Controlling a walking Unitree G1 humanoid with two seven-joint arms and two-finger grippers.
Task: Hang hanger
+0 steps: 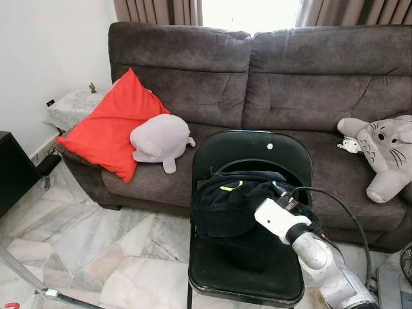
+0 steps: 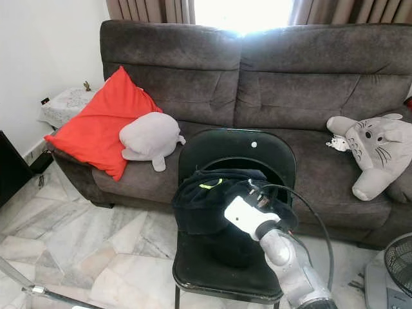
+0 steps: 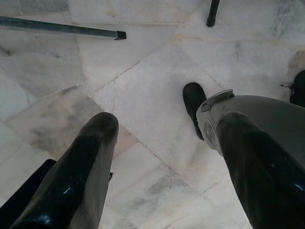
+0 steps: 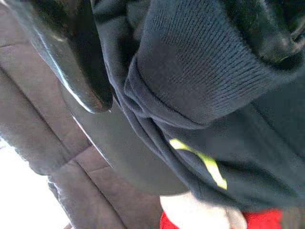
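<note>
A dark navy garment [image 1: 230,201] with a neon-yellow mark lies bunched on the seat of a black folding chair [image 1: 251,147] in front of the sofa. My right arm [image 1: 310,246] reaches up from the lower right to the garment's right side. In the right wrist view my right gripper [image 4: 181,62] is open, and a thick fold of the navy garment [image 4: 200,81] bulges between its two black fingers [image 4: 66,52], close to the chair's back. My left gripper [image 3: 169,121] hangs open over the marble floor with nothing between its fingers.
A dark grey sofa [image 1: 290,77] stands behind the chair, holding a red cushion [image 1: 112,125], a grey plush [image 1: 161,138] and a grey cat-like plush [image 1: 383,151]. A metal bar [image 1: 29,280] lies on the floor at the left. A fan [image 2: 394,264] stands at the right.
</note>
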